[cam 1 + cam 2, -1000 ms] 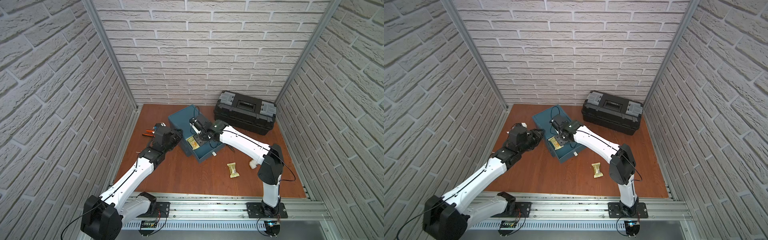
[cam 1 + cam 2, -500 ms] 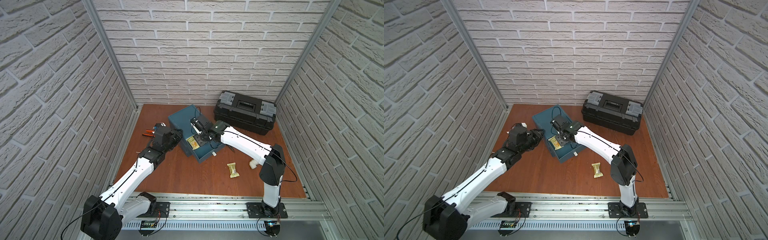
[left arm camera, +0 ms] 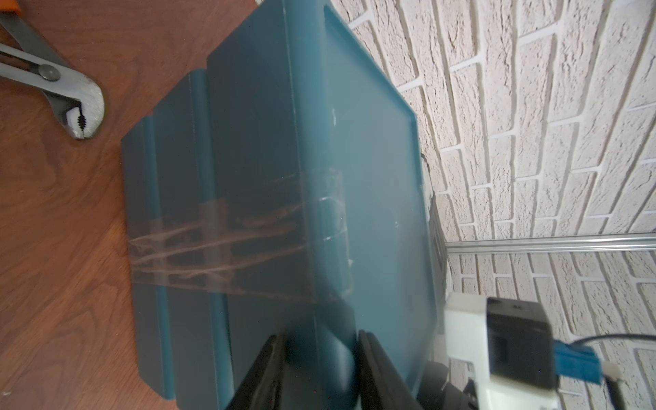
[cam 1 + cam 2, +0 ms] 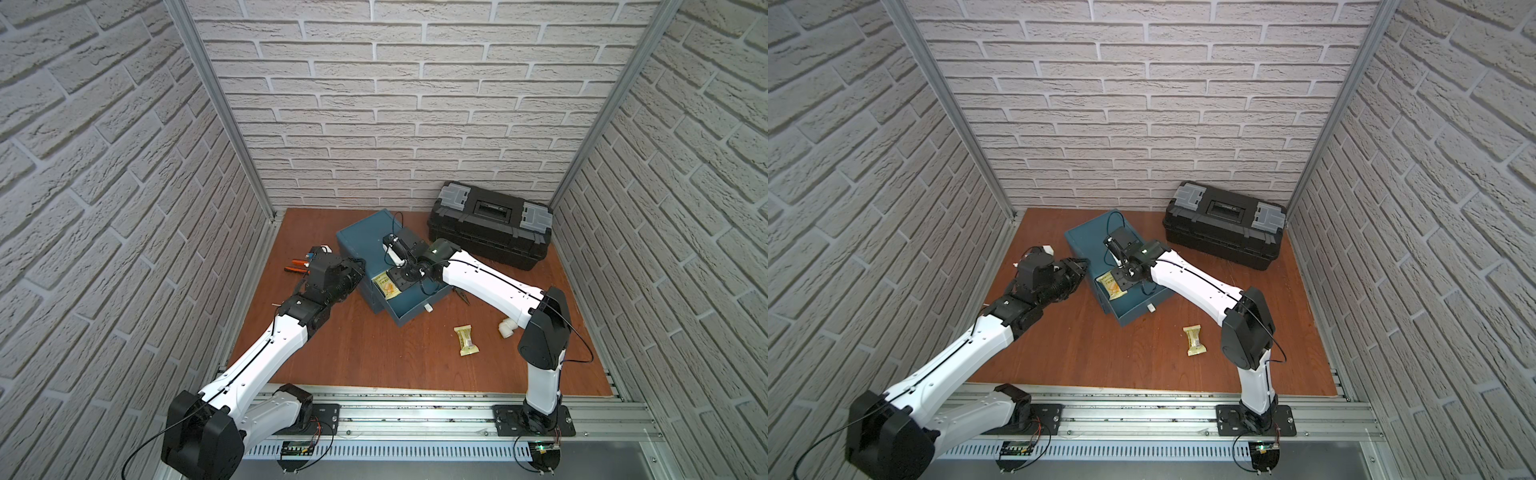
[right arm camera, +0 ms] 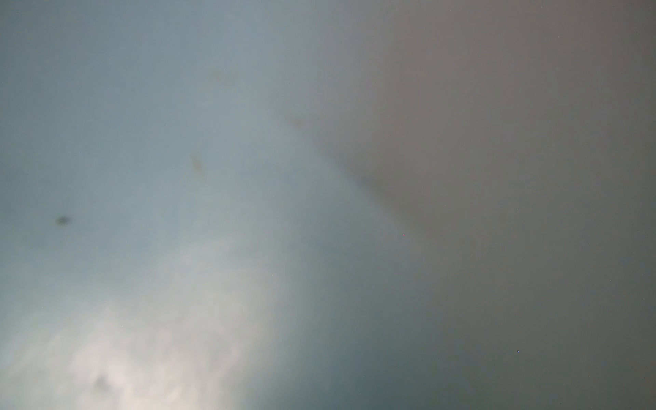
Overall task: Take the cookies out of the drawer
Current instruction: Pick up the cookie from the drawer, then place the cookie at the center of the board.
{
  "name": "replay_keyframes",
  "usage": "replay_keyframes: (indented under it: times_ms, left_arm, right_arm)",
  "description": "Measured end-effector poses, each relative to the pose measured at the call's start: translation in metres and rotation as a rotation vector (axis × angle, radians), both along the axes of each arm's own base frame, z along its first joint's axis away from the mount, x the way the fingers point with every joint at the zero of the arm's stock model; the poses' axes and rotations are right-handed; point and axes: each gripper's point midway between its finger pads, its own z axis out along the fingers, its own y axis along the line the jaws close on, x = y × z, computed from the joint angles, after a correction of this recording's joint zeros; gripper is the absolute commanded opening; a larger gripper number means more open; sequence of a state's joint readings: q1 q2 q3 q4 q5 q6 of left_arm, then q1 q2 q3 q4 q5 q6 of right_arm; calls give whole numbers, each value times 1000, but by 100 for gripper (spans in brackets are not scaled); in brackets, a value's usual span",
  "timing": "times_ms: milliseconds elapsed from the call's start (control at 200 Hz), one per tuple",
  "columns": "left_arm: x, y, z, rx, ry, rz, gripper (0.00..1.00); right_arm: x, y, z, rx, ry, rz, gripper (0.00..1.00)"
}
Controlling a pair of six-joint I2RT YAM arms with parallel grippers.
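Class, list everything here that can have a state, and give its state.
Drawer, pulled open.
Toolbox, lid shut.
Left gripper, part open at the cabinet corner.
Right gripper, down in the drawer; jaws hidden.
Gold cookie, inside the drawer.
Pale cookie, out on the table.
Pliers, lying flat on the table.

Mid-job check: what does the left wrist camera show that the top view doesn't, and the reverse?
Left wrist only: clear tape stuck across the side of the blue cabinet, and the toothed metal head of the pliers.
Top view only: the open drawer with a gold cookie packet, a second packet on the table, the black toolbox and a white pipe elbow.
Both: the cabinet, the pliers, part of the right gripper, and the left gripper at the cabinet's corner.
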State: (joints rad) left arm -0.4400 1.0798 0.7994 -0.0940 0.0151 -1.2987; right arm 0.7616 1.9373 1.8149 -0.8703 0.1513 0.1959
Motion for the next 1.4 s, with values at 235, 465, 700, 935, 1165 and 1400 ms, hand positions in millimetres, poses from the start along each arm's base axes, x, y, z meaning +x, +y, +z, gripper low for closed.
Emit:
replay_keyframes:
  times_ms: [235,465,700,935,1165,1400]
  left_arm:
    - [0,0,0,0,0,0,37]
    - [0,0,0,0,0,1,37]
    - [0,0,0,0,0,0,37]
    - [0,0,0,0,0,0,37]
    - [0,0,0,0,0,0,37]
    - [0,0,0,0,0,0,37]
  right_arm:
    - [0,-1,2,-1,3,-3,39]
    - [-12,-11,16,-9,10,-2,38]
    - [-31,-32,64,45,-52,-17,36]
    - [-53,-66,94,65,-114,-70,34]
    - [-76,-116,87,34,-99,-165,33]
    - [-101,-188,53,0,-46,-334,33]
